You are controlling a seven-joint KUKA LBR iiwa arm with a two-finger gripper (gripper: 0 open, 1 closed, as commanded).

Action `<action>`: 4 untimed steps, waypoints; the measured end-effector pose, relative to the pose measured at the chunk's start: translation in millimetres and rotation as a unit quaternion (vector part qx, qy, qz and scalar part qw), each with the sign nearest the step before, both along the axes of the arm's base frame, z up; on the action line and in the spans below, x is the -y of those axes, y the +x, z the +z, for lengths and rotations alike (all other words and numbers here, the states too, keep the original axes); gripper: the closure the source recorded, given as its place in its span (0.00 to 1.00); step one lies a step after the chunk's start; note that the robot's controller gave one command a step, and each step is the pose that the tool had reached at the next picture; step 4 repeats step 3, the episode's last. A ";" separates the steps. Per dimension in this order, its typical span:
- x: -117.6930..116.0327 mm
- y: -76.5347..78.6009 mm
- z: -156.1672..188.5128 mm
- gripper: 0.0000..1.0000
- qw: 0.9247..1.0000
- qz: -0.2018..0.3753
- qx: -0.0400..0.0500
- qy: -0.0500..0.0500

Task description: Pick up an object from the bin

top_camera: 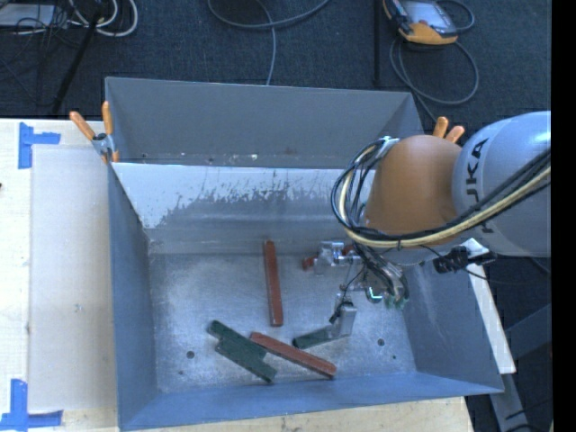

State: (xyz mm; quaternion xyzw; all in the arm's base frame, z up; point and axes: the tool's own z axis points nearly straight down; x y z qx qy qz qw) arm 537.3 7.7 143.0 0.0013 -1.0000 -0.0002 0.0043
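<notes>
My gripper hangs low in the right half of the bin, under the arm's orange cover. Its lower end is right at the bin floor. A small dark flat piece lies against that end, on its left; I cannot tell whether it is gripped. A reddish-brown stick lies slanted just below and left of that piece. A second reddish-brown stick lies almost upright in the middle of the floor, left of the gripper.
A dark green bar lies slanted at the front, its right end touching the lower stick. The bin's right wall slopes up close behind the gripper. The far left of the floor is bare.
</notes>
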 end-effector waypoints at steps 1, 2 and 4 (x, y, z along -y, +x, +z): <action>2.3 -42.8 -77.7 0.00 0.999 -0.032 -0.001 0.000; 2.6 -38.8 -71.2 1.00 0.999 -0.032 0.003 -0.001; -18.1 -13.6 63.1 1.00 0.999 -0.052 0.009 0.000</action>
